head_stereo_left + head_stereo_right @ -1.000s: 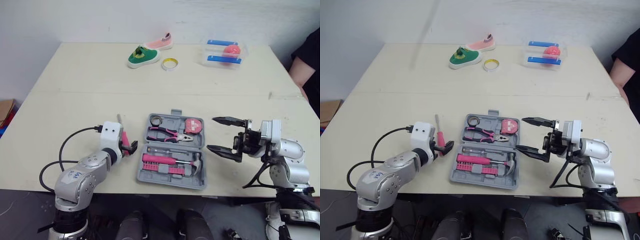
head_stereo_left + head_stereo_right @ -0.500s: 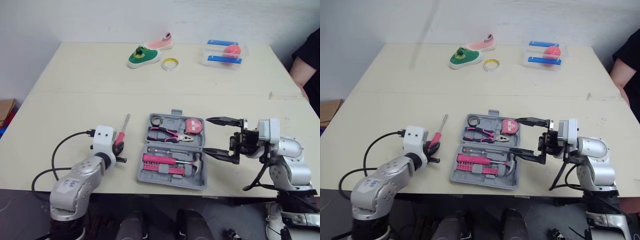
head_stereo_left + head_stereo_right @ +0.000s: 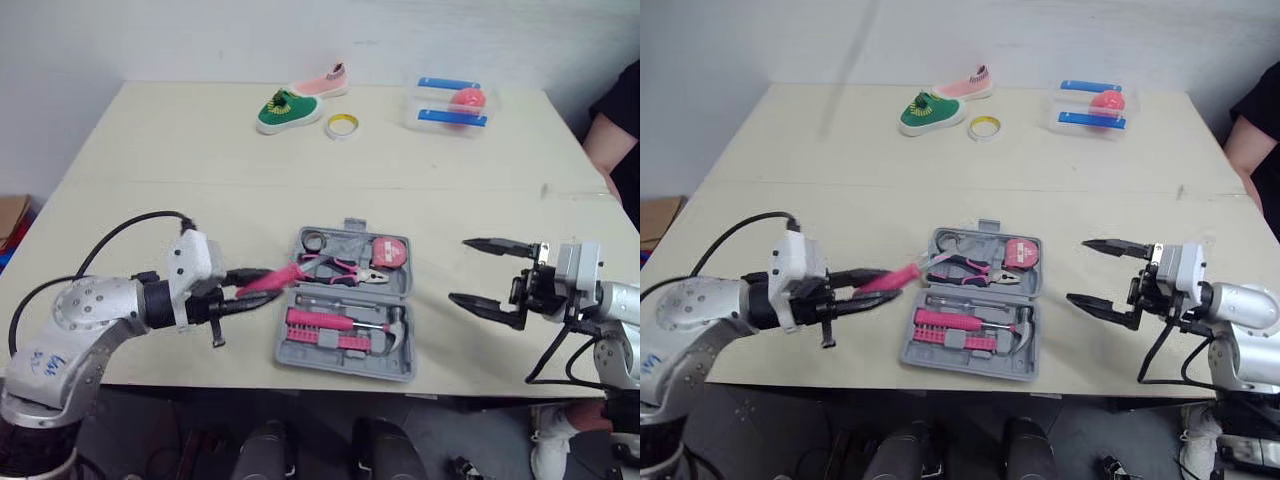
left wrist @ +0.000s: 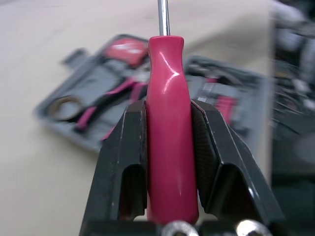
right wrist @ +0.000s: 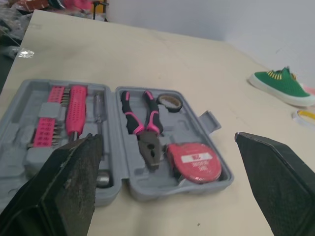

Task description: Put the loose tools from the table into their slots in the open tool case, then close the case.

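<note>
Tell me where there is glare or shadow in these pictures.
Left wrist view: a bright streak of glare runs down the screwdriver handle. Right wrist view: a small glint of glare at the top left, and soft shading inside the slots of the case. Eye views: even light on the table, with faint shadows at most.

My arms (image 3: 95,308) are silver, wrist blocks (image 3: 193,266) white, cables (image 3: 128,226) black; left hand (image 3: 262,288) and right hand (image 3: 459,270) black-fingered.
</note>
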You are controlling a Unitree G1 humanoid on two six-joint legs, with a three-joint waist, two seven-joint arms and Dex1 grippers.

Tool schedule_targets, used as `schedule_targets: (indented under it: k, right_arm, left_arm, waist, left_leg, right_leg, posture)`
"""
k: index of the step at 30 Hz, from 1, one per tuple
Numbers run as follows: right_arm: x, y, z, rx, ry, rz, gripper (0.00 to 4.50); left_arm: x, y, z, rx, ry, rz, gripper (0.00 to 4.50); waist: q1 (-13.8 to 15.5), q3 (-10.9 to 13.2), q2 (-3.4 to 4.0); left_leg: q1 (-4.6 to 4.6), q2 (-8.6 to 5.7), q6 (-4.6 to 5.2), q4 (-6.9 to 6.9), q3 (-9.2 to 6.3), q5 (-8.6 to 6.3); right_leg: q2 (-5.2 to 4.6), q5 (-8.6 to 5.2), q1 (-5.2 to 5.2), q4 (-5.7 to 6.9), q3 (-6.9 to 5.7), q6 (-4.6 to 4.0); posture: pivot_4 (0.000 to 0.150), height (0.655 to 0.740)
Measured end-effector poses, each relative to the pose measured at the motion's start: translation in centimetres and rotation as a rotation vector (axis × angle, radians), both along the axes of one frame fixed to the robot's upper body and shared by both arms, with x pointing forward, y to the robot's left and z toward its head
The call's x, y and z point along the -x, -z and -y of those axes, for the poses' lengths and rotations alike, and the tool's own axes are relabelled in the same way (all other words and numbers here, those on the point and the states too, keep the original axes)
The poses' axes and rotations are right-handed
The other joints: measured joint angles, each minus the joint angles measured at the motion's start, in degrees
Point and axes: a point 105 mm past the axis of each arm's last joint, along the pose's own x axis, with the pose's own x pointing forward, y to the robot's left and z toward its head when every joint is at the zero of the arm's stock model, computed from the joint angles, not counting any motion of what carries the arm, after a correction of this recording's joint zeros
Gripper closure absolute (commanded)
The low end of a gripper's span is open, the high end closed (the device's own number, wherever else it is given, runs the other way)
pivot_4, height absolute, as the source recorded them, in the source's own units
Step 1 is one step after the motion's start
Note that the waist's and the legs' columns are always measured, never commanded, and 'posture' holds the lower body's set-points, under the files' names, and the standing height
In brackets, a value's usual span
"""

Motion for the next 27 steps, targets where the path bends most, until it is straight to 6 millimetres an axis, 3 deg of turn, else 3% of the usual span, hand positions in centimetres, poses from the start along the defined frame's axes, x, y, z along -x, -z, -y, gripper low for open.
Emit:
schedule_targets:
  k: [5,9,14,20,27]
  right_arm:
    - [2.4,0.5,-0.7,-0.023,-0.058,-0.071,0.00]
    - [4.0,0.2,-1.9,-0.040,-0.131,-0.153,0.00]
    - [4.4,0.1,-2.2,-0.034,-0.138,-0.169,0.00]
    - [5.1,1.6,-1.5,-0.021,-0.086,-0.208,0.00]
    - [5.2,2.0,-1.4,-0.021,-0.070,-0.190,0.00]
  left_arm:
    - [0.9,2.8,1.6,-0.232,0.185,-0.075,3.93]
    - [0.3,4.9,2.0,-0.339,0.224,-0.077,3.93]
    - [-0.3,6.5,3.2,-0.397,0.229,-0.088,3.93]
    - [-1.1,6.7,3.6,-0.450,0.190,-0.076,3.93]
    - [-1.3,7.2,3.9,-0.440,0.193,-0.112,3.93]
  waist:
    - [0.1,0.1,0.14]
    - [0.1,0.2,0.06]
    - [0.3,0.2,-0.01]
    - [0.9,0.2,-0.02]
    - [1.4,0.2,-0.03]
  left_leg:
    - [0.05,-0.01,0.01,0.05,0.03,0.02]
    - [0.04,0.06,-0.06,0.09,0.00,0.00]
    - [-0.01,0.03,0.06,0.09,-0.04,0.05]
    - [-0.05,0.00,0.12,0.18,-0.02,0.02]
    - [-0.03,0.05,0.12,0.28,-0.07,0.06]
  right_leg:
    - [0.30,0.00,0.02,0.05,0.01,0.01]
    - [0.11,0.03,0.01,0.07,0.16,0.03]
    - [0.06,0.04,0.00,0.05,0.11,0.03]
    - [0.35,0.03,0.00,0.03,0.06,0.04]
    - [0.18,0.05,0.03,0.13,0.12,0.07]
  posture:
    - [0.150,0.7400]
    - [0.150,0.7400]
    - [0.150,0.7400]
    - [0.150,0.7400]
    - [0.150,0.7400]
